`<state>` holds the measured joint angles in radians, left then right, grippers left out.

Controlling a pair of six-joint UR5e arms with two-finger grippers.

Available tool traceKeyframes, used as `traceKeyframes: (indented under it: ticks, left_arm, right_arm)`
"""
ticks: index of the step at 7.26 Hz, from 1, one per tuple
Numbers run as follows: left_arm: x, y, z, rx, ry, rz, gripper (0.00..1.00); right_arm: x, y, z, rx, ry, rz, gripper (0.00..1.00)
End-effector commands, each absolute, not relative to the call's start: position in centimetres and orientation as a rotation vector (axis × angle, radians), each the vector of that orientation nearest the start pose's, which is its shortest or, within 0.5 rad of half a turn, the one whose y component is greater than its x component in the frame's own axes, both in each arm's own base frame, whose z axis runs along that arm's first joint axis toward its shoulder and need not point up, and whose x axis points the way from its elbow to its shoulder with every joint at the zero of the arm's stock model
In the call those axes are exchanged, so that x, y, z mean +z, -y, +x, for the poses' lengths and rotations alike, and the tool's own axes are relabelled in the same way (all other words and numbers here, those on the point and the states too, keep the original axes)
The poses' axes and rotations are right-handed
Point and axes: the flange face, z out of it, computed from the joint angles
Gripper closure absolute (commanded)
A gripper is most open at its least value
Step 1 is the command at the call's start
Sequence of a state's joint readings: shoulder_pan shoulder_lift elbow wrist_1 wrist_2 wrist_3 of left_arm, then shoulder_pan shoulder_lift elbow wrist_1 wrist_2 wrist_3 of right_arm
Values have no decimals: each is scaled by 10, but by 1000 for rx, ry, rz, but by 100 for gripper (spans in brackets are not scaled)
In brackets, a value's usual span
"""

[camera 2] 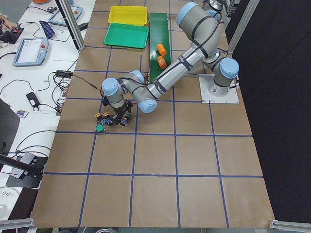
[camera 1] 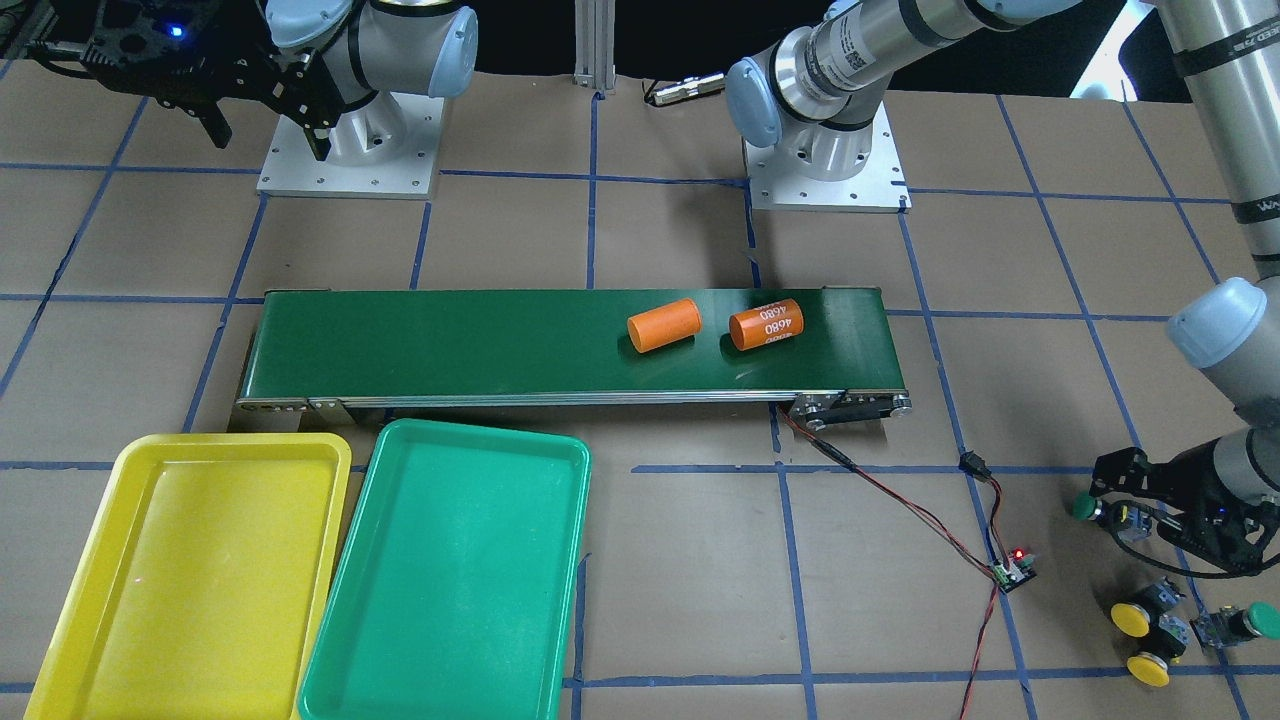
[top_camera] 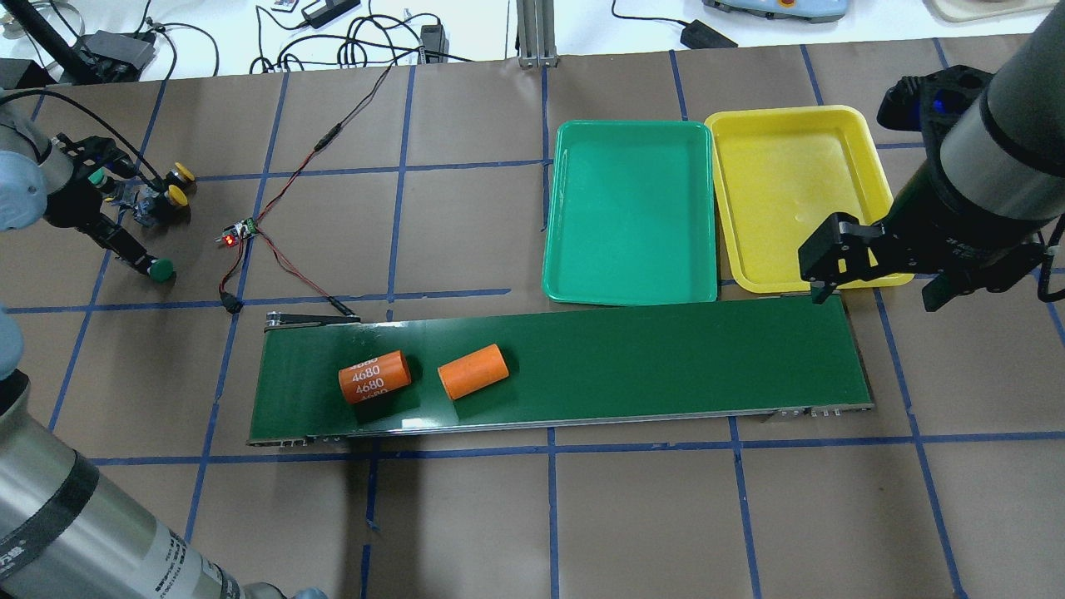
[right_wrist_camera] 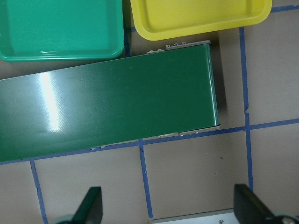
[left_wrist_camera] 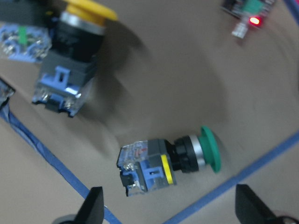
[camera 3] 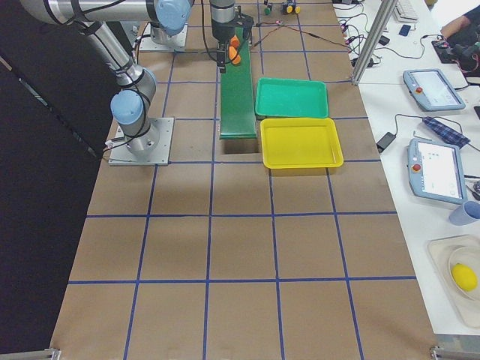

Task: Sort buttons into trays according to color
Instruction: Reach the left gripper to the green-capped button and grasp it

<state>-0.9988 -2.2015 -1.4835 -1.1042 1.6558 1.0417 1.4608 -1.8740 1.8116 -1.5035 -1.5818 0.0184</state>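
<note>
Low over the brown-paper, blue-taped bench [camera 1: 700,560], the left pincer [left_wrist_camera: 169,198] stands open astride a green-capped button [left_wrist_camera: 170,161] lying on its side, the other buttons [camera 1: 1131,618] just beside, while the right pincer [right_wrist_camera: 168,200], likewise open, hangs above the conveyor belt [right_wrist_camera: 117,107] end near the yellow tray [right_wrist_camera: 196,18] and green tray [right_wrist_camera: 60,28].

Yellow-capped button [left_wrist_camera: 70,65] at eleven o'clock of the left wrist view is blurred, cap clipped — front-facing, yellow tray [camera 1: 230,445] and green tray [camera 1: 480,432] run off at six o'clock.

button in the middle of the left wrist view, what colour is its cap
Green cap, best seen in the left wrist view.
</note>
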Motion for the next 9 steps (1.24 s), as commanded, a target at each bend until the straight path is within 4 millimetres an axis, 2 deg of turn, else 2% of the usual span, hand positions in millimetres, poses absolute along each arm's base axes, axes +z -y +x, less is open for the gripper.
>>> traceKeyframes:
  ticks: [1,2,4,5,6,7,8,9]
  left_arm:
    - [180,640,260,204,-3100,516,0]
    - [183,637,260,231,-3114,487,0]
    - [174,636,258,265,-3132,494,0]
    - [178,639,258,262,-3115,506,63]
    - [186,642,255,251,-3103,516,98]
    - [204,637,233,257,-3107,532,100]
    - [243,620,199,279,-3117,500,100]
    - [279,586,159,334,-3143,300,100]
  right_arm:
    - [493,376,92,3,-3146,198,0]
    - [493,376,92,3,-3146,201,0]
    - [492,377,92,6,-3146,201,0]
    - [493,376,91,3,-3147,208,0]
    - [493,376,91,3,-3147,208,0]
    - [491,376,91,10,-3147,203,0]
    - [492,376,91,6,-3147,203,0]
    - [491,376,91,8,-3147,201,0]
